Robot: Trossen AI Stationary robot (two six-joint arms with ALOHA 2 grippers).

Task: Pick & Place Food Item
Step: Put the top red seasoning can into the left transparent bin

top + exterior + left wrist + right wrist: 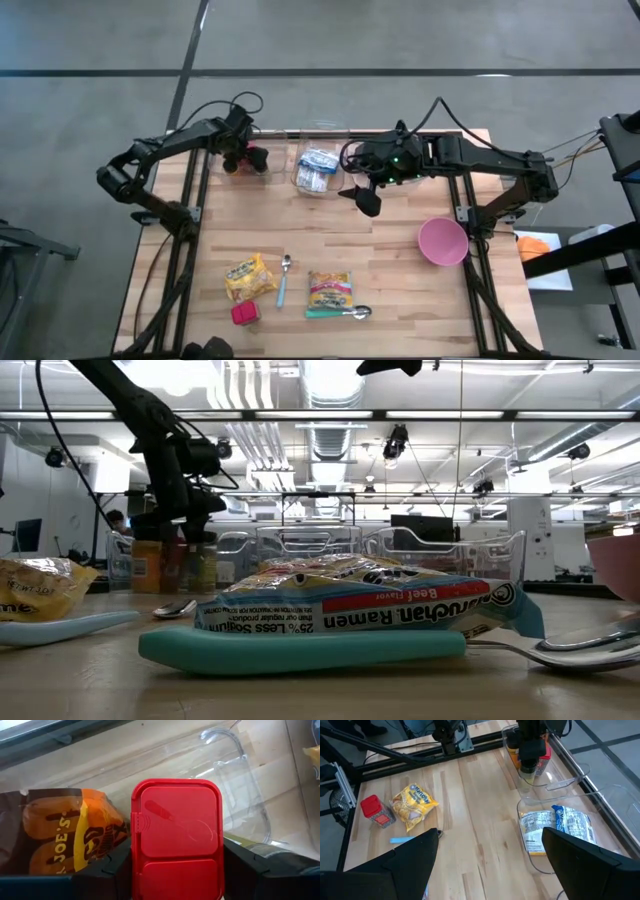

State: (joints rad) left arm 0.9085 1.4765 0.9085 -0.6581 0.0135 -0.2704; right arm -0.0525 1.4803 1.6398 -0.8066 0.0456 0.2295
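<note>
A jar with a red rectangular lid (177, 820) sits between the fingers of my left gripper (245, 157), inside a clear bin (240, 765) at the table's far left. A brown-and-orange snack bag (65, 835) lies in the same bin beside it. The right wrist view shows the red-lidded jar below that gripper. Whether the jar stands on the bin's floor I cannot tell. My right gripper (362, 195) hangs open high above the table's middle, with nothing between its fingers. My left gripper pinches the jar at its red lid, one finger (107, 872) on each of the two opposite long sides (136, 870). The fingers come steeply from above, pointing down into the bin. The jar is upright below them, lid up.
A second clear bin (300, 180) holds a blue-and-white packet (318, 170). Toward the near edge lie a yellow packet (250, 277), a ramen packet (329, 290), two spoons (284, 280) (337, 313) and another red-lidded jar (244, 314). A pink bowl (442, 241) stands at the right.
</note>
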